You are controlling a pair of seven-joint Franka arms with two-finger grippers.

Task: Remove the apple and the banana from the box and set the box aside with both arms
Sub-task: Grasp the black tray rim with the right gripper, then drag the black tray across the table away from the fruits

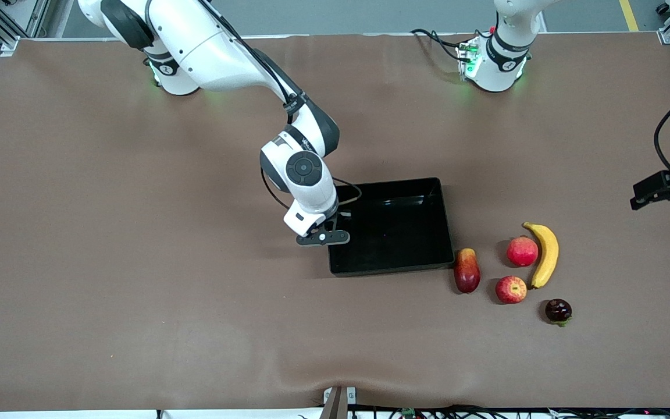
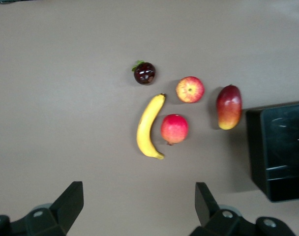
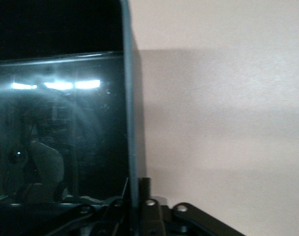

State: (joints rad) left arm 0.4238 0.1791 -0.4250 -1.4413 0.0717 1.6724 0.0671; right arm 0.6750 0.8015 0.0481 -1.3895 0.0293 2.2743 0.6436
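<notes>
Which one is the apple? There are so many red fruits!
Find the big black tray; the fruits sit beside it, toward the left arm's end of the table. The apple lies by the banana's tip nearest the front camera. It is round, red with yellow patches and a stem dimple; the pomegranate is pinker, the mango longer.

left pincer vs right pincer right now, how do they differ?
1. Opening: the left pincer has its fingers spread wide; the right pincer is shut.
2. Contact: the left pincer holds nothing; the right pincer clamps the wall of the black tray.
3. Place: the left pincer hovers over bare table at the left arm's end, looking at the fruit; the right pincer is down at the tray's edge toward the right arm's end.
Both are black two-finger pincers.
</notes>
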